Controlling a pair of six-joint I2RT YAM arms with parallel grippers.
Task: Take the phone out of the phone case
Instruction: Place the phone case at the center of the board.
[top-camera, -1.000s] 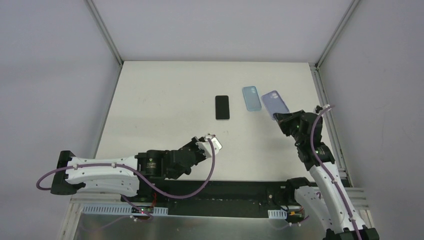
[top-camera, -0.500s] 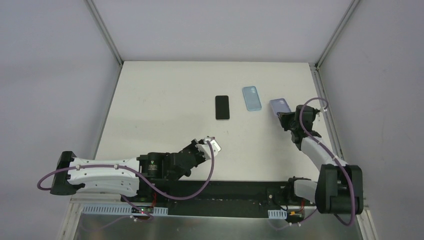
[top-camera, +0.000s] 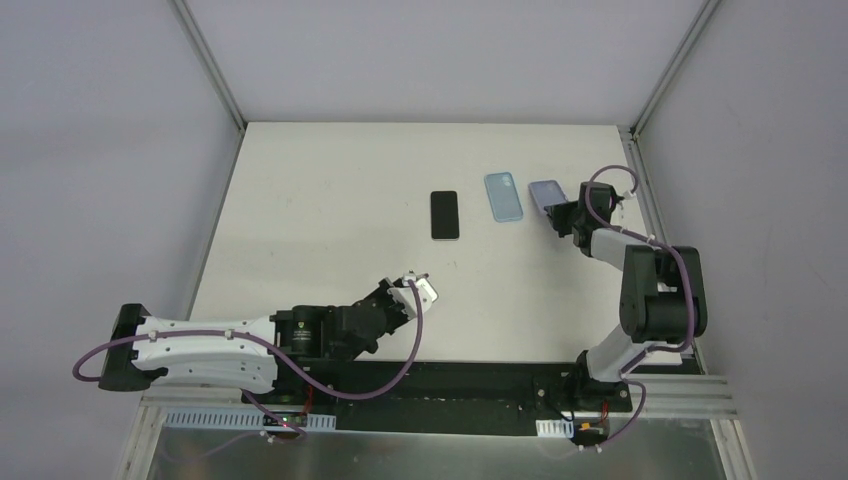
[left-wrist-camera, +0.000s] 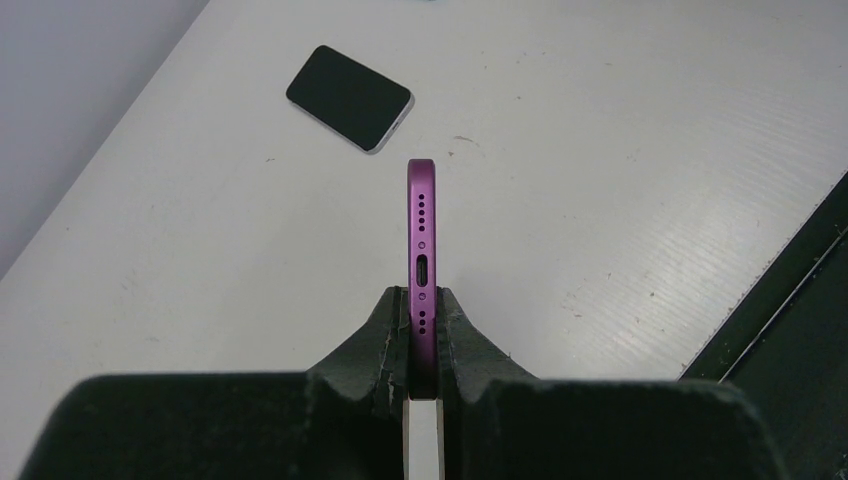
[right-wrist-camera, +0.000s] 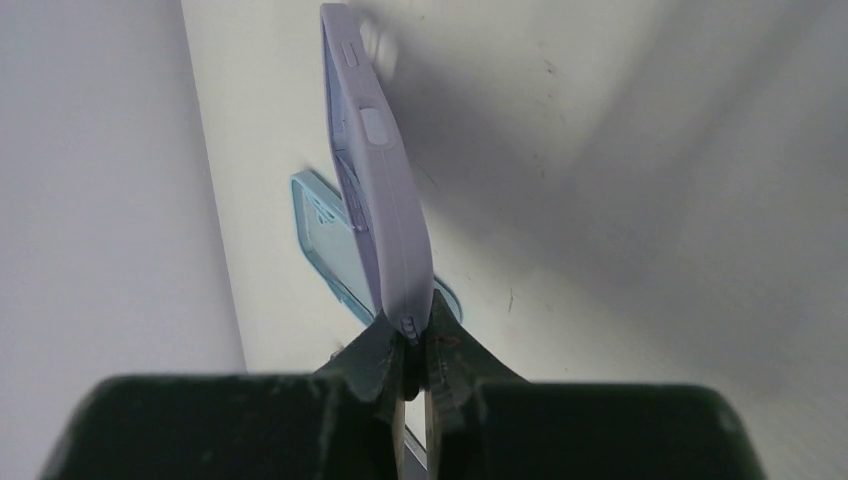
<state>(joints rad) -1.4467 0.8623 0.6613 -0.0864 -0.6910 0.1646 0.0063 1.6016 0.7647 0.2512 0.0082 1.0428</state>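
The left end effector (left-wrist-camera: 422, 318) clamps the purple phone (left-wrist-camera: 421, 240) edge-on above the near edge of the counter (top-camera: 320, 200), bare of any case. A black phone (top-camera: 444, 215) and blue case (top-camera: 503, 196) lie flat toward the far edge. The right end effector (right-wrist-camera: 410, 335) pinches the lilac case (right-wrist-camera: 375, 190) by the near end, apparently for setting down.

The desk's (top-camera: 320, 200) left side lies open to its far left corner, while from mid-desk toward the far right corner a black phone (top-camera: 444, 215), a blue case (top-camera: 504, 196) and a lilac case (top-camera: 545, 192) in the right arm's (top-camera: 655, 295) jaws sit in a row, and the left arm (top-camera: 230, 340) blocks the near edge.
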